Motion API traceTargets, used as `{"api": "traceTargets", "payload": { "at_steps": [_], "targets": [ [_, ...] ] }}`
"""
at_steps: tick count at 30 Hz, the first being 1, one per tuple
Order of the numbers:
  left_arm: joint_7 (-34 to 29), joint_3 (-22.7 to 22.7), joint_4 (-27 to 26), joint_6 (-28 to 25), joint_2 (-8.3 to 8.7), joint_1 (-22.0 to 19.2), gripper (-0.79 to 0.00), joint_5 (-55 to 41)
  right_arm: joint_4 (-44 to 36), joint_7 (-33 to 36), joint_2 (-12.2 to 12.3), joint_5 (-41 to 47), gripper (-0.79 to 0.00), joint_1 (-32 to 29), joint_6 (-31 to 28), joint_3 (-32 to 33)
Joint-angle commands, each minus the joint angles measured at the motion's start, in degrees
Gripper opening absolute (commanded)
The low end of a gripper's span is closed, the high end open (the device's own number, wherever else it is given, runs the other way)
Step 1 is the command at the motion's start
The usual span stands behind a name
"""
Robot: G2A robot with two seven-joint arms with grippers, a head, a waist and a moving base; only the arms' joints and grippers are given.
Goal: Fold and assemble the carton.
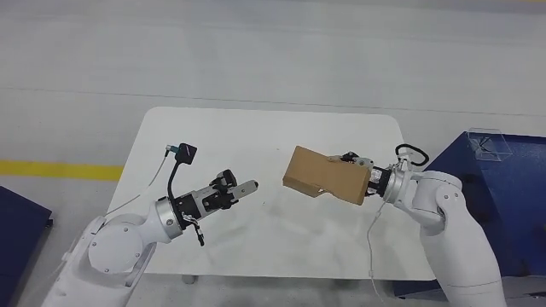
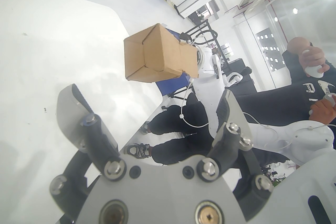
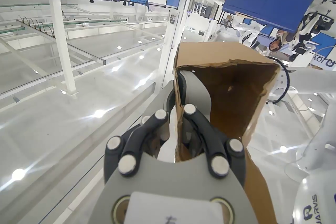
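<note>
A brown cardboard carton (image 1: 326, 176) hangs in the air over the right half of the white table (image 1: 256, 136), lying on its side. Its far end is folded shut (image 2: 143, 57); the near end gapes open (image 3: 228, 93). My right gripper (image 1: 365, 176) is shut on one wall of the carton (image 3: 178, 104), one finger inside and one outside. My left gripper (image 1: 247, 188) hovers over the table's left front part, open and empty, a short way from the carton's closed end. Its fingers (image 2: 78, 101) stand wide apart.
A blue bin (image 1: 503, 179) stands to the right of the table. A person stands beyond the table's front edge (image 2: 309, 93), hands on controllers.
</note>
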Motion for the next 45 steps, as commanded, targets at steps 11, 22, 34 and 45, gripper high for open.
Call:
{"api": "traceTargets", "payload": {
  "at_steps": [11, 22, 34, 45],
  "targets": [
    [0.0, 0.0, 0.0, 0.0, 0.0, 0.0, 0.0, 0.0, -13.7, -52.28, 0.14, 54.55, -0.785, 9.48, -49.88, -0.07],
    [0.0, 0.0, 0.0, 0.0, 0.0, 0.0, 0.0, 0.0, 5.37, -76.48, 0.67, 43.96, -0.785, 17.84, -70.24, -15.87],
    [0.0, 0.0, 0.0, 0.0, 0.0, 0.0, 0.0, 0.0, 15.05, -73.79, -1.39, 44.01, -0.677, 22.37, -72.92, -28.46],
    [0.0, 0.0, 0.0, 0.0, 0.0, 0.0, 0.0, 0.0, 4.37, -74.51, 1.65, 49.36, -0.597, 15.15, -68.1, -14.45]
  ]
}}
